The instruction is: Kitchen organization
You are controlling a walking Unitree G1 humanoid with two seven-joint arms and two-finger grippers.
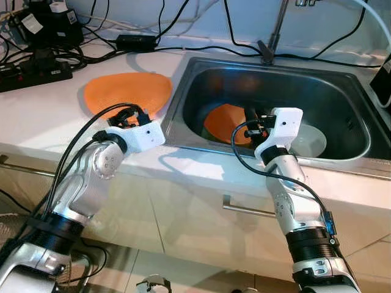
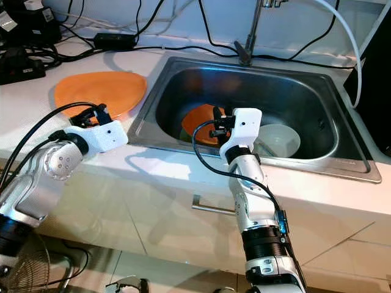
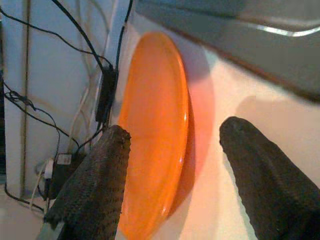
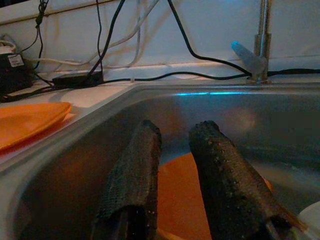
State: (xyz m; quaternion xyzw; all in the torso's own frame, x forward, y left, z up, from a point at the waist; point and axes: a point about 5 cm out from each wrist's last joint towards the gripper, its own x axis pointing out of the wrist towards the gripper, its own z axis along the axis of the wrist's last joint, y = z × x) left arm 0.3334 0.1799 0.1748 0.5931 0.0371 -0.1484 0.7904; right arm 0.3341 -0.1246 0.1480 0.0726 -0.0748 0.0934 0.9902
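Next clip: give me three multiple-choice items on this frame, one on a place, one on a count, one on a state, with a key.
1. Where is the right gripper?
A. Over the sink
B. Over the counter
C. By the floor

2. How many orange plates are in view?
A. One
B. Two
C. Three

3. How do the left gripper's fingers stand?
A. Shut on a plate
B. Shut, empty
C. Open

Key:
1 A, it reaches over the sink toward the sink plate.
2 B, a counter plate and the one in the sink.
3 C, a wide gap shows between them.
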